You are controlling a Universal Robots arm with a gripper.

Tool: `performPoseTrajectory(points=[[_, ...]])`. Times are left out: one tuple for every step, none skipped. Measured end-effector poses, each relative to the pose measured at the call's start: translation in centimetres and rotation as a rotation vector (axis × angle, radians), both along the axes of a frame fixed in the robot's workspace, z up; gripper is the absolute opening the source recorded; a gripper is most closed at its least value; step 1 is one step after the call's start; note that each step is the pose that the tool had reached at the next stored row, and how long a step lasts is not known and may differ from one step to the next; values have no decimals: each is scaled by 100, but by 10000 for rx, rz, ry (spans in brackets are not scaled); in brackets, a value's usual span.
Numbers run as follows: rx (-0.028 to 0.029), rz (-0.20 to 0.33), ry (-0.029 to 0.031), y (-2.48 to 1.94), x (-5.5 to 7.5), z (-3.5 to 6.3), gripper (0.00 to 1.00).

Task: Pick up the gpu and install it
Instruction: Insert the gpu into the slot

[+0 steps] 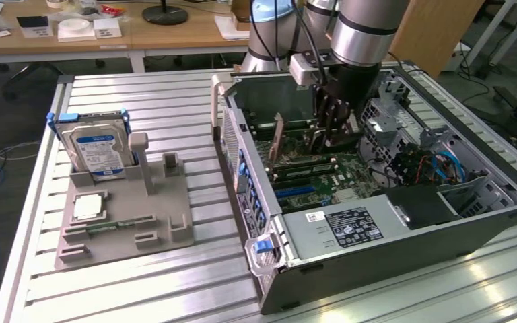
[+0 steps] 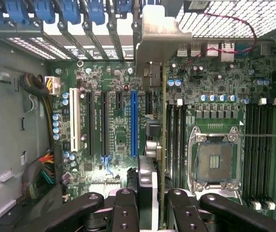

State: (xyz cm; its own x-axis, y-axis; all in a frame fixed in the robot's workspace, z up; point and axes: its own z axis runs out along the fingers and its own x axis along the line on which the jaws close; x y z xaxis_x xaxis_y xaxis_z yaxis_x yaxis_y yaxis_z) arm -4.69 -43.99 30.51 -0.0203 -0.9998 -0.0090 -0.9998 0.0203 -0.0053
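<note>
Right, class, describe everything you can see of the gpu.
The gpu is a thin flat card, seen edge-on, with a bent grey metal bracket at one end. It stands on edge inside the open computer case, over the green motherboard, clamped by the pincer. Whether it touches a slot cannot be told.

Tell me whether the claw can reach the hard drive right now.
Probably not directly: the claw is down inside the computer case, shut on the gpu, and the hard drive stands outside, beyond its wall.
</note>
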Motion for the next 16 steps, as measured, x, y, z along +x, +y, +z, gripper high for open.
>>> performPoseTrajectory(points=[[1,-1,0,0,-7,-12,28],[2,1,0,-2,-8,-23,28],[5,2,1,-16,-8,-30,28],[20,1,0,-33,-9,-36,28],[33,0,0,-48,-9,-42,28],[47,-1,0,-59,-13,-48,28],[68,-3,-1,-61,-23,-56,28],[114,-1,1,-62,-38,-61,28],[189,-1,0,-63,-48,-66,28],[289,2,0,-65,-51,-69,28],[393,2,0,-71,-51,-73,28],[446,0,-1,-84,-52,-79,28],[455,0,-1,-97,-52,-83,28],[458,0,-1,-113,-52,-87,28],[461,0,-1,-130,-52,-91,28],[464,0,-1,-147,-52,-96,28]])
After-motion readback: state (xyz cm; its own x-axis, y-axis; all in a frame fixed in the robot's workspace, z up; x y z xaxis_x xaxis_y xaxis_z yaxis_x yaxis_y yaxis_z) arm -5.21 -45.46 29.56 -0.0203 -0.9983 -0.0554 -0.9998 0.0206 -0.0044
